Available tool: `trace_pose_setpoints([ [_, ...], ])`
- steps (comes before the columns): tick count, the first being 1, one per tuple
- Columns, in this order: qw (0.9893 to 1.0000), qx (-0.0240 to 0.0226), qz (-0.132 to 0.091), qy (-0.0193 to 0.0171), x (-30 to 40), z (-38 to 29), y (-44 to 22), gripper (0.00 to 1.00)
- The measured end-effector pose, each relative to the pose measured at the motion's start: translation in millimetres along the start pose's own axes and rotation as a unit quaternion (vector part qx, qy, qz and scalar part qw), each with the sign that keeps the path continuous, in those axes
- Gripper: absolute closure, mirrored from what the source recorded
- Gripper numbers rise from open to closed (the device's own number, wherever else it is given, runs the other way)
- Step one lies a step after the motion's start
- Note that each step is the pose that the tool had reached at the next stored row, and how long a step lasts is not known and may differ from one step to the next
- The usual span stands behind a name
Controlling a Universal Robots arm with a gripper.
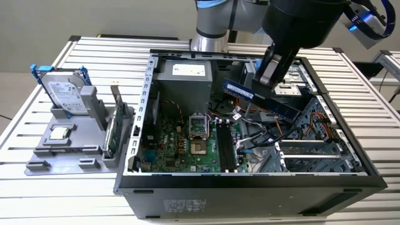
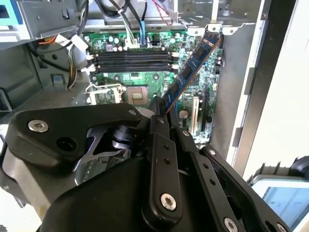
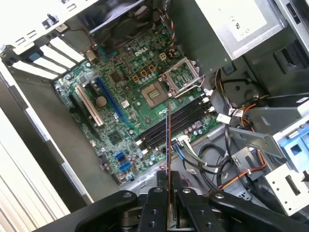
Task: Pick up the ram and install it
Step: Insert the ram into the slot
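One stick of ram and four black slots to choose from. The hand is clamped shut on the ram, which pokes out past the fingertips. It hangs tilted in the air inside the open case, well above the board and off to the exterior view's right of the slots, touching nothing.

In the first wrist view the ram is edge-on and runs across the slots, not along them. If you ask me, doing this well is all about alignment. Twist it until it lies along one slot, level it out, and match the notch. Then push straight down with even pressure on both ends, no rocking. There are loose cables just beside the slots, so I'd watch for snags.
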State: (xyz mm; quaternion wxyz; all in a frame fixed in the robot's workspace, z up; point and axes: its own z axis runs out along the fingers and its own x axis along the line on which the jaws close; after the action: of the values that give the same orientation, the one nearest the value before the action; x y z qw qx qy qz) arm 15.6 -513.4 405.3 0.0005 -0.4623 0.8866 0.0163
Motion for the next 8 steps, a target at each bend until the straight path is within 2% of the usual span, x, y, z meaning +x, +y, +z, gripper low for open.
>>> trace_pose_setpoints([
  [4,0.9998,0.0003,0.021,-0.0006,0.0,0.0,0.0,1.0],
  [8,0.9991,0.0007,0.042,-0.0012,0.0,0.0,0.0,1.0],
])
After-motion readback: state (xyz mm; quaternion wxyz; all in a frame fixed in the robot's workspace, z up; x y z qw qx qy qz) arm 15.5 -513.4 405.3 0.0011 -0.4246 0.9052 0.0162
